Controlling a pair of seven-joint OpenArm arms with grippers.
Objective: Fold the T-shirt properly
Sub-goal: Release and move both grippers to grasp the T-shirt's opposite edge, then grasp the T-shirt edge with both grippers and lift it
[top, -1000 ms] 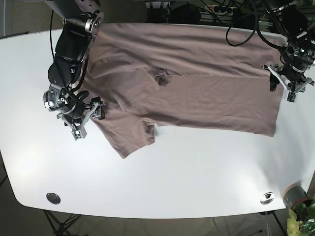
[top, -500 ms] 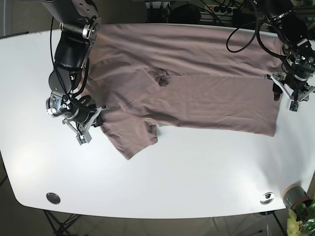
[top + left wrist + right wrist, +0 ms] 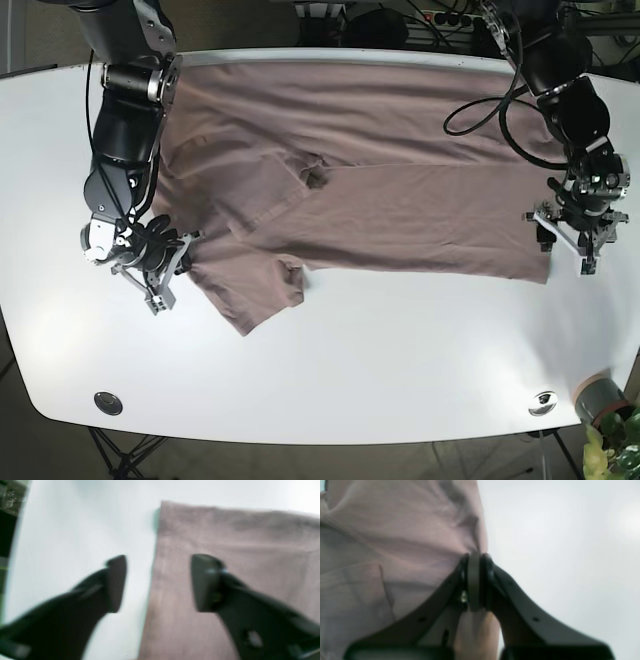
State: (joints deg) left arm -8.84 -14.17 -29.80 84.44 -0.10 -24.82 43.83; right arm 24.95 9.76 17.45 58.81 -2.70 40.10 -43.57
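**Right gripper pinching the sleeve, left gripper straddling the hem corner**

The brown T-shirt (image 3: 370,170) is lying spread across the far half of the white table (image 3: 400,350), already doubled lengthwise, with one sleeve (image 3: 250,290) sticking out toward the near edge on the base view's left.

The step in hand looks like securing both ends of the shirt before another fold. The right gripper (image 3: 475,580) is clamping its fingers tight together on the edge of the sleeve fabric, which is bunching up between the pads in the right wrist view. The left gripper (image 3: 157,582) is holding its fingers spread wide, one over bare table and one over the cloth, with the hem edge (image 3: 152,580) running between them near the shirt's corner (image 3: 162,505). It is gripping nothing.

The next move probably calls for the left gripper to drop onto that hem and pinch it, so both ends can be lifted together.

In the base view, the right arm (image 3: 125,120) is reaching down steeply from the table's far corner, wrist turned toward the sleeve. The left arm (image 3: 570,110) is bending down at the shirt's opposite end, its gripper (image 3: 578,222) pointing at the table beside the hem.
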